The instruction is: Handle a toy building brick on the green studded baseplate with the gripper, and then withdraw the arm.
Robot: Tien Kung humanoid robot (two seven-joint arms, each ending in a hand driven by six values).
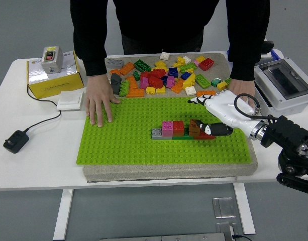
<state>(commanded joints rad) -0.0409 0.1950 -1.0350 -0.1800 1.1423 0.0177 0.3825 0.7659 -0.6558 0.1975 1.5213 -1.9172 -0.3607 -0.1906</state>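
1. Right of the baseplate's middle, a short brick row (180,130) is sitting pressed on the green studded baseplate (123,140): grey, pink, red, then a brown brick (196,128) at its right end, with green and red pieces showing underneath.
2. Right hand (220,114) is reaching in from the table's right edge, white palm hovering over the baseplate's right side. Thumb (217,130) is lying against the brown brick's right face; fingers (198,100) are spread up toward the baseplate's far edge, clear of the row.
3. Hand is reading as loose and splayed, not clamped on anything. Whether the thumb is actually pressing the brick or just beside it, I can't tell.
4. Key relation: the brown brick is lying directly left of the hand, and the row's long axis is running left-right, parallel to the baseplate's near edge, in line with the forearm. My read: the placing looks done, and lifting straight up is keeping the thumb from dragging the row.
5. Left arm is not showing. Right hand is the only one near.
6. A person is standing at the far edge, one hand (99,103) flat on the baseplate's far left corner, the other (244,89) at its far right corner just behind the robot's wrist. Loose brick pile (164,75) is sitting along the far edge between them.
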